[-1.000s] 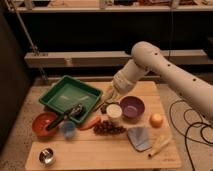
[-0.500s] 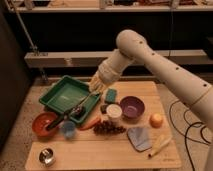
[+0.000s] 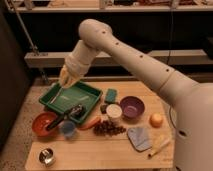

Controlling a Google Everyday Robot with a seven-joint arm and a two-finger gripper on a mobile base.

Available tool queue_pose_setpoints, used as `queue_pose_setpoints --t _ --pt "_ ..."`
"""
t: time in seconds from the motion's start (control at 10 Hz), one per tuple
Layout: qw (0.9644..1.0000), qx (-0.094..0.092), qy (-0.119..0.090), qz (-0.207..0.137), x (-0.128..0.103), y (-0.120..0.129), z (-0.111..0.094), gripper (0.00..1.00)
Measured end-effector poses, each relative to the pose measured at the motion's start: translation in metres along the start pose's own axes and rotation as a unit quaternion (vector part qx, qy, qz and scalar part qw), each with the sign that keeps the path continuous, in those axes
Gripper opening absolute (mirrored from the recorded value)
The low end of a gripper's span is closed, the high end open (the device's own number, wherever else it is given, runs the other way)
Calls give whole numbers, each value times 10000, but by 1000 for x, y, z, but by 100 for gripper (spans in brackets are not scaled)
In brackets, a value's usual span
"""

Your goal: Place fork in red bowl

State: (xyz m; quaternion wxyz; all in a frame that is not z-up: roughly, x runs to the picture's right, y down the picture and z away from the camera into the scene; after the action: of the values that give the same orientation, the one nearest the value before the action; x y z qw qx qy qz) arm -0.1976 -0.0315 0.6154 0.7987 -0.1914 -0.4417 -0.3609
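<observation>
Fork (image 3: 56, 94) in closed gripper (image 3: 63, 82) over green tray (image 3: 85, 90).

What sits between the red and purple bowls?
In the camera view: a black-handled tool, blue cup, carrot and white cup. The hand, shut on the fork, hangs over the green tray.

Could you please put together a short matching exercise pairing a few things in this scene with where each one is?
Things:
1. gripper
2. red bowl
3. purple bowl
4. steel cup

Places:
A. at the table's front left corner
B. above the green tray's back left part
C. left of the orange fruit
D. just in front of the green tray, on the left

Pairs: 1-B, 2-D, 3-C, 4-A
</observation>
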Motion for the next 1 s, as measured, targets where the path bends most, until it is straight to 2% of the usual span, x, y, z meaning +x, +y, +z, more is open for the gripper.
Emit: queue_pose_setpoints --t 0.2,0.4,0.6,0.7,0.8,1.0 --pt "9989 -134 57 -438 -21 -27 32 6" --pt "9950 -339 153 -932 -49 -54 73 6" --pt "9904 -603 232 -1223 -67 -70 114 6" --pt "9877 -802 293 -1308 -68 -74 142 6" --pt "9869 -928 292 -1289 -64 -74 160 6" --pt "9878 -1104 191 -1082 -52 -73 181 6"
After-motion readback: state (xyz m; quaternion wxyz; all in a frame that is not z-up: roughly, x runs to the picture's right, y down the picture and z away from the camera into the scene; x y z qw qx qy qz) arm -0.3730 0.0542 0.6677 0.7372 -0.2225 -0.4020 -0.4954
